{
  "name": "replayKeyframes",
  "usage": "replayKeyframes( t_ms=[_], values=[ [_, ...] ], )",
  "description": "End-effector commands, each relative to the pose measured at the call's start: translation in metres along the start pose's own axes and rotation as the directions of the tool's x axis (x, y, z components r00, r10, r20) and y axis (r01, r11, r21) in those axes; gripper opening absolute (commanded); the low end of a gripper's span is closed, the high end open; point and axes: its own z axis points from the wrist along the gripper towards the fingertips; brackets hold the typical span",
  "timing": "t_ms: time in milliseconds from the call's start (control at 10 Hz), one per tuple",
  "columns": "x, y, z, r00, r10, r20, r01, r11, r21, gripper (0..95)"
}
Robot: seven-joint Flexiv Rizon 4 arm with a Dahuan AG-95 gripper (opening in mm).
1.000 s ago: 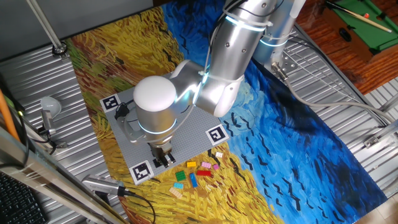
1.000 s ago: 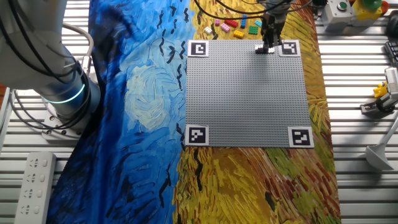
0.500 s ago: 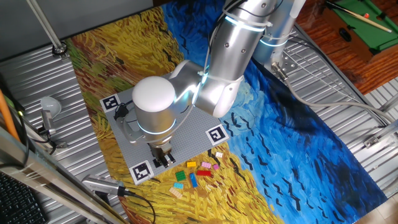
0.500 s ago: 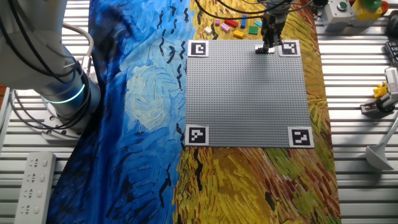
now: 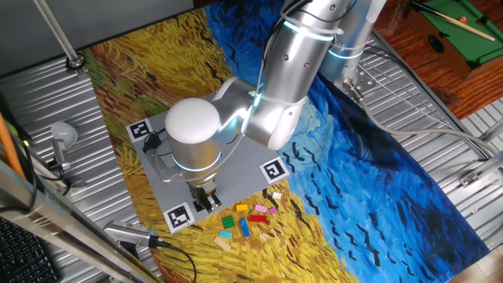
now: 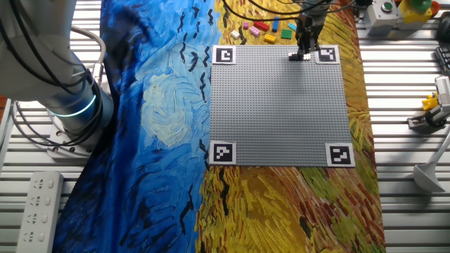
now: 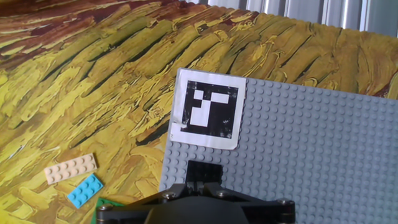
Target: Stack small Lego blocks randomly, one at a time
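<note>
Black block [image 7: 205,170] on baseplate [image 7: 311,143] edge, clamped by end effector [image 7: 205,186]; one tan, one blue brick beside.

Hidden at my fingertips

My gripper [image 7: 202,186] covered most of the black block [image 7: 204,169]; the picture's edge cut off a green brick [image 7: 106,208].

The gripper [image 6: 304,55] stands on the far right part of the grey baseplate [image 6: 280,105], beside a marker tag [image 6: 327,54]. Small Lego blocks [image 6: 266,29] lie beyond the far edge.
</note>
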Motion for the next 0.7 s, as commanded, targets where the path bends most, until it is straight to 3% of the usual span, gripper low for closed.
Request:
replayKeyframes(
  t_ms=[100, 700],
  values=[
    [0.0005, 0.0004, -0.0021, 1.000, -0.001, -0.003, 0.001, 1.000, 0.000, 0.0],
    [0.0005, -0.0006, -0.0077, 1.000, -0.006, -0.001, 0.006, 1.000, 0.001, 0.0]
  ],
)
